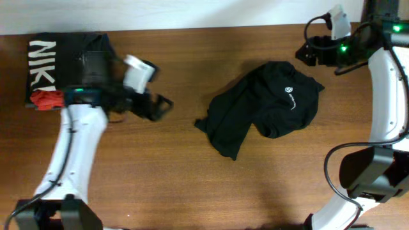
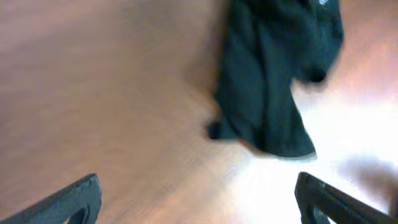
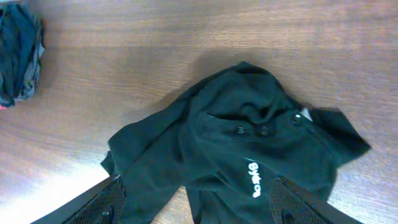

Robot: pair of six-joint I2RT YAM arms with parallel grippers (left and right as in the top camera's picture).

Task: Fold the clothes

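As it lies bunched | soft black garment (image 1: pixel 268 105), irregular lump | wood-grain table (image 1: pixel 185 185)

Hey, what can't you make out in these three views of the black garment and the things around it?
- Left wrist view: motion blur smears the black garment, so no logo or detail is readable.
- Overhead: the left arm covers the right side of the folded shirt and part of the red garment. The logo is too small to read.
- Right wrist view: the bottom edge cuts off the garment's lower part.
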